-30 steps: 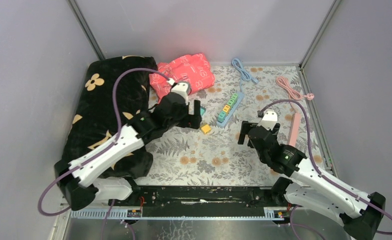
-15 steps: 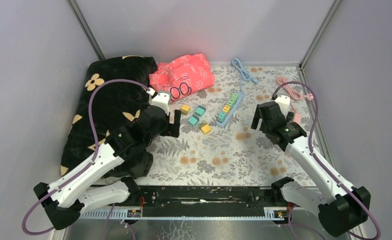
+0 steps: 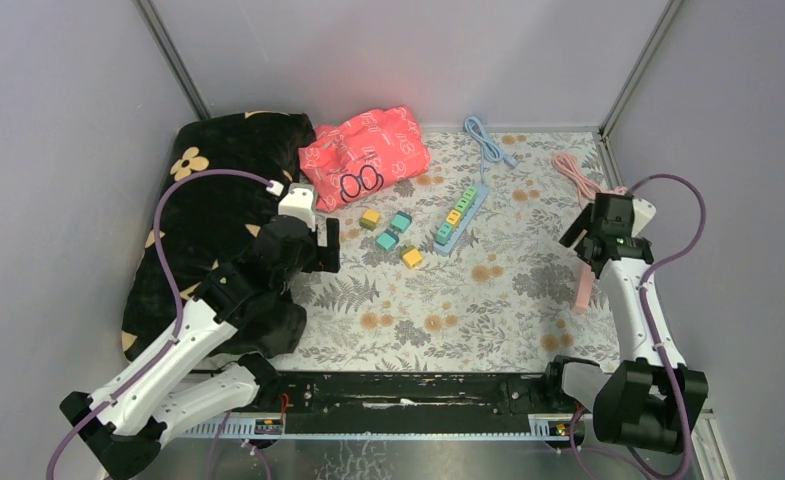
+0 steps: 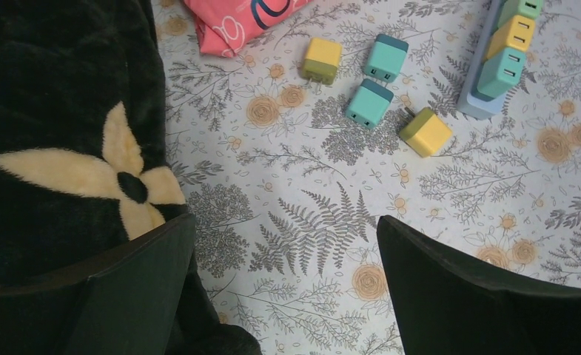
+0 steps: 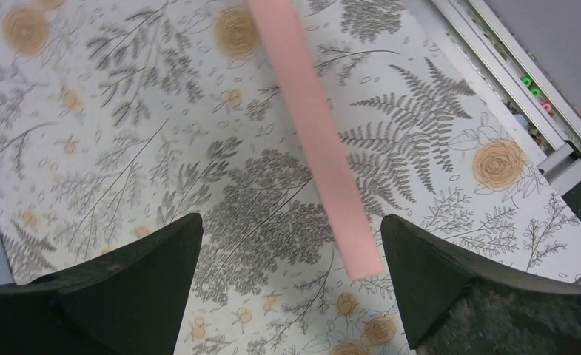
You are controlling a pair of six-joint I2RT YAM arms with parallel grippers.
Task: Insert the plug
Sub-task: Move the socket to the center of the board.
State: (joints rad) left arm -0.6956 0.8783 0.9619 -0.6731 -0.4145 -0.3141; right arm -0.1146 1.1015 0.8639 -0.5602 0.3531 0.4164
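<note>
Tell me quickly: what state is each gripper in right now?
Left gripper: open, holding nothing.
Right gripper: open, holding nothing, above the pink power strip.

High rear overview, wrist views close, looking down onto tablecloth (image 3: 448, 300)

A matt, printed floral sheet covers the worktop (image 3: 448, 300). At 9 o'clock, a black blanket (image 3: 218, 190) looks thick, plush and fuzzy. At 11 o'clock, a red bundle (image 3: 368, 145) is thin, creased fabric. The yellow plug (image 4: 425, 132), teal plug (image 4: 368, 103), blue power strip (image 4: 478, 106) and, at 3 o'clock, pink power strip (image 5: 313, 126) are smooth, matt plastic.
</note>
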